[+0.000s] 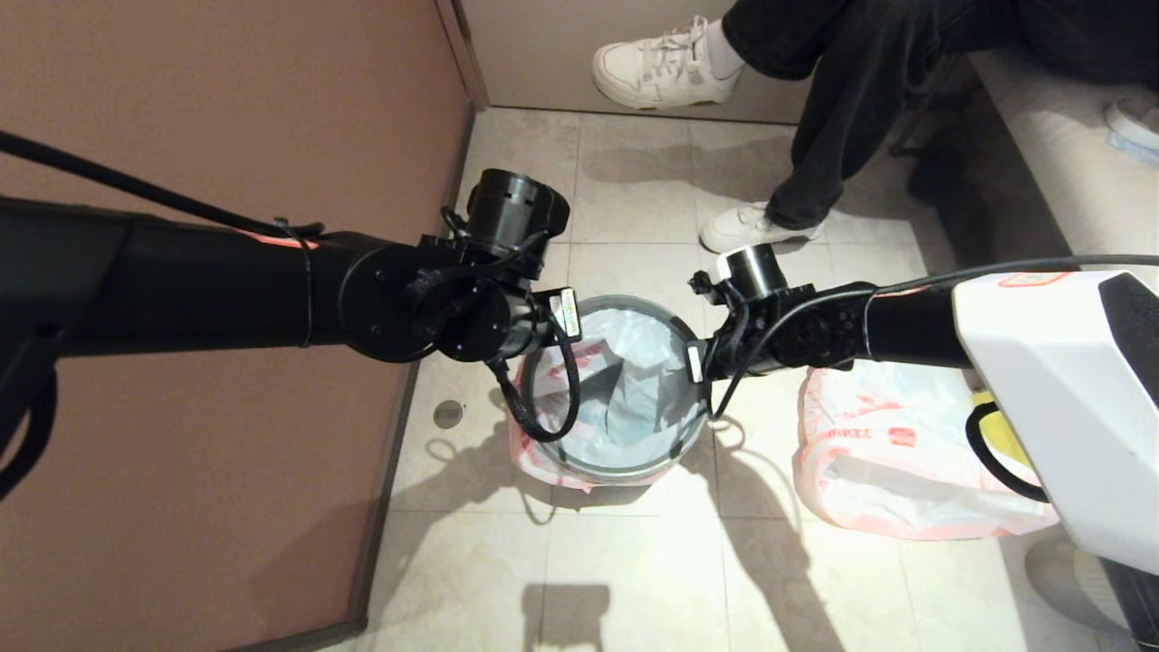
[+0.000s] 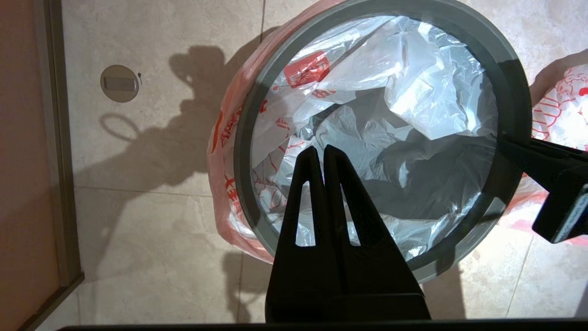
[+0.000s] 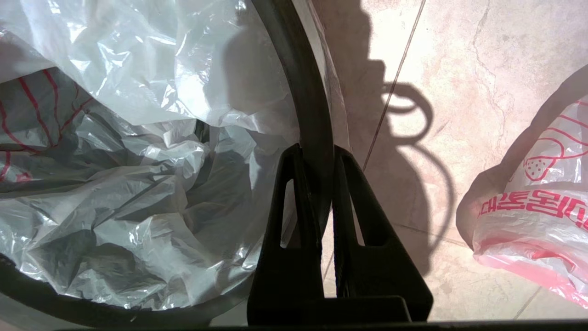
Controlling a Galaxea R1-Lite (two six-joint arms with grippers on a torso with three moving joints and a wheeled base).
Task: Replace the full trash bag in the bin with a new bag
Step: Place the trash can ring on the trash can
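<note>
Right claw (image 3: 324,154), fingers pinched on the grey ring (image 3: 294,69) of the bin (image 1: 625,471); left claw (image 2: 320,154) closed, empty, above the new bag (image 2: 367,124) lining it. Full trash bag (image 1: 896,453) lies on floor tiles (image 1: 634,561) beside the bin.

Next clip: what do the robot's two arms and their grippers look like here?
Both arms are matte black with looped black cables and small white labels at the wrists; the right forearm wears a white shell. The left gripper and right gripper have flat black tapered fingers with triangular cut-outs.
</note>
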